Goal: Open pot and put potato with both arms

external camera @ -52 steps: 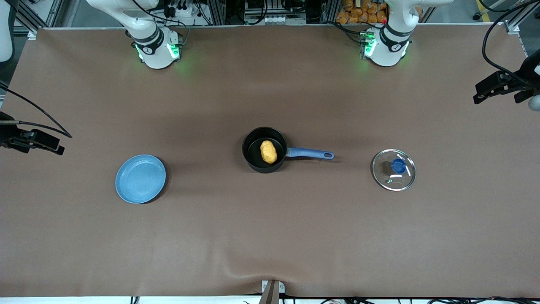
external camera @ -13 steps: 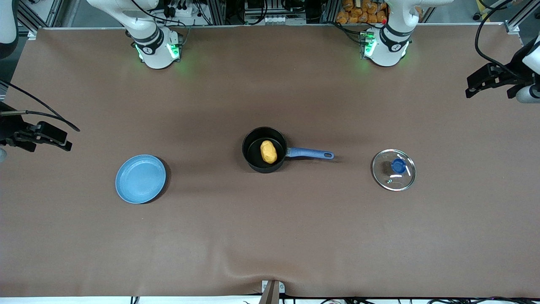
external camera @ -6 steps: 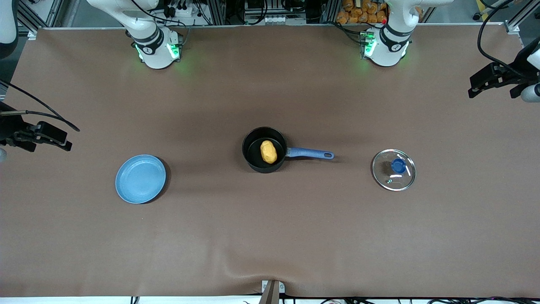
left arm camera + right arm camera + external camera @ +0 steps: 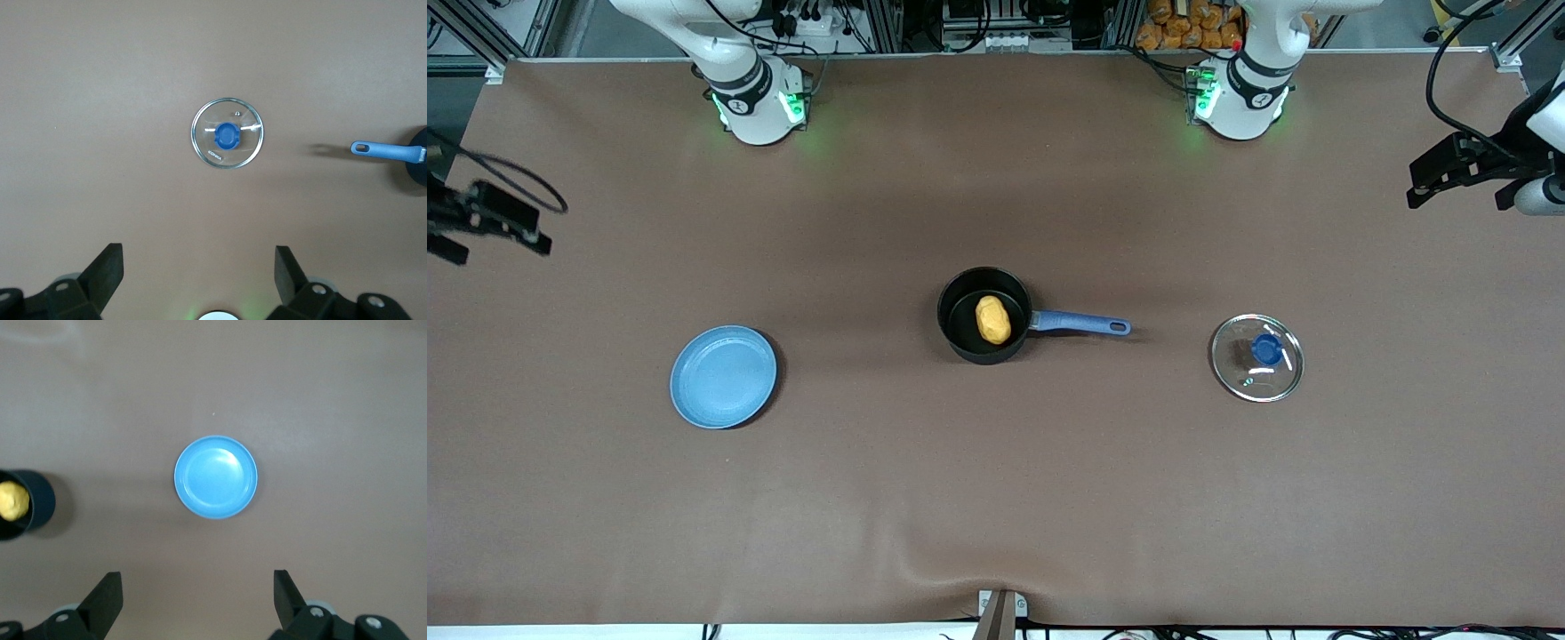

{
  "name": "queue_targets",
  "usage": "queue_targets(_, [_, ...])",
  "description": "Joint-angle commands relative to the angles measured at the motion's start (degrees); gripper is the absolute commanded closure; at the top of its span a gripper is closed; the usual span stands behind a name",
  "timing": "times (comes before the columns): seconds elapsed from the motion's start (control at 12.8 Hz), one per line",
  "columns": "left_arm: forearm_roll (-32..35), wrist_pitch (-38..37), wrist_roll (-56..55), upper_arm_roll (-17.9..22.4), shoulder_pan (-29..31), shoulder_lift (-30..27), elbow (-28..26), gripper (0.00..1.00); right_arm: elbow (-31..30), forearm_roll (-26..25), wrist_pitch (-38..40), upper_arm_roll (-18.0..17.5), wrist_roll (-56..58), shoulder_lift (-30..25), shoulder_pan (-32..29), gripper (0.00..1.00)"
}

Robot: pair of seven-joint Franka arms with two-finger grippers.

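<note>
Black pot (image 4: 983, 315) with blue handle, yellow-orange potato (image 4: 992, 319), light-blue plate (image 4: 723, 376), clear glass lid (image 4: 1256, 357) with blue knob, plain brown table (image 4: 996, 498).

You see the pot (image 4: 984, 316), a small round black saucepan, standing upright and uncovered near the middle of the table, well away from every edge. Its long blue handle (image 4: 1080, 324) points toward the left arm's end. The potato (image 4: 992, 320), oval and yellow-orange, lies inside on the pot's floor.
</note>
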State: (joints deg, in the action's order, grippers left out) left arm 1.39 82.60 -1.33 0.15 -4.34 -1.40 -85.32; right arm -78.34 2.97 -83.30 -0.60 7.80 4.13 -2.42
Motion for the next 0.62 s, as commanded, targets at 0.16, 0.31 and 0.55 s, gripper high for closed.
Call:
queue_targets(0.16, [-0.16,-0.07,0.01,-0.24,0.74,-0.45,-0.2,0.0,-3.21,-0.86,2.0,-0.28,1.78,-3.5,0.04,0.0])
queue_targets(0.31, [-0.16,0.28,-0.07,-0.24,0.74,-0.36,-1.07,0.0,-4.63,-0.86,1.48,-0.37,1.78,-4.57,0.13,0.0])
queue_targets(0.55, [-0.07,0.37,-0.07,-0.07,0.83,0.34,-0.73,0.0,-4.81,-0.95,1.3,-0.37,1.87,-4.57,0.13,0.0])
